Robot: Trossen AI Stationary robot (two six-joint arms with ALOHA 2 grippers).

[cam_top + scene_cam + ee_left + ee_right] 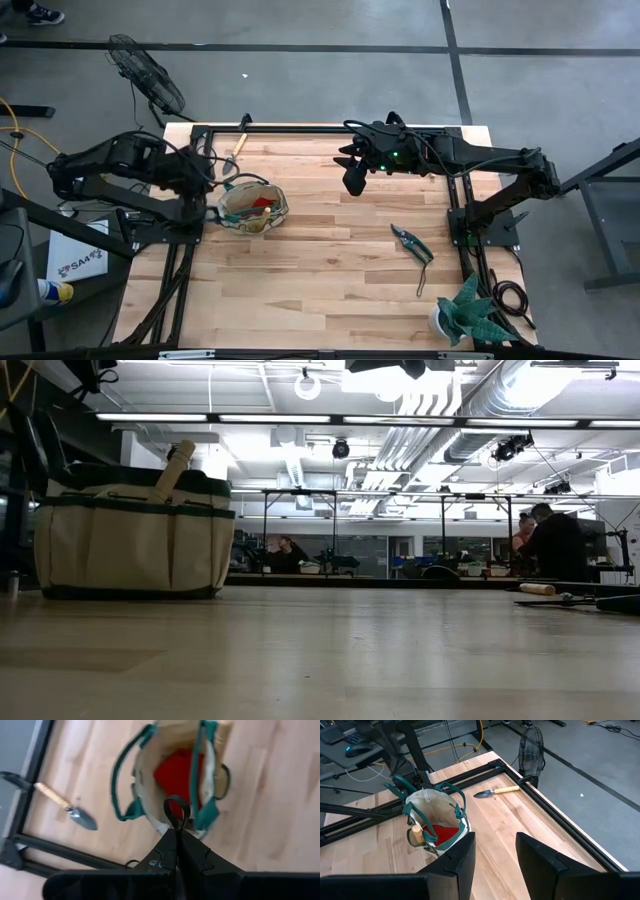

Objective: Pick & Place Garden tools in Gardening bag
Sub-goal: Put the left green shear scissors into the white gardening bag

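Note:
The gardening bag, beige with green trim, stands on its base at the table's left. Inside it lie a red item and a wooden tool handle that leans on the rim. My left gripper hovers shut above the bag's left rim. My right gripper hangs open and empty in mid-air over the table's far middle. A wooden-handled trowel lies flat at the far edge. Green-handled pruning shears lie flat at the right. My left gripper's shut fingertips meet a thin black loop that shows just beyond them, over the bag's mouth. I cannot tell whether the fingers pinch it or it only lies behind them.
A white pot with a green spiky plant stands at the near right corner. A black frame runs along the table's far and side edges. Bare wood stretches across the middle and near side. People stand in the room beyond.

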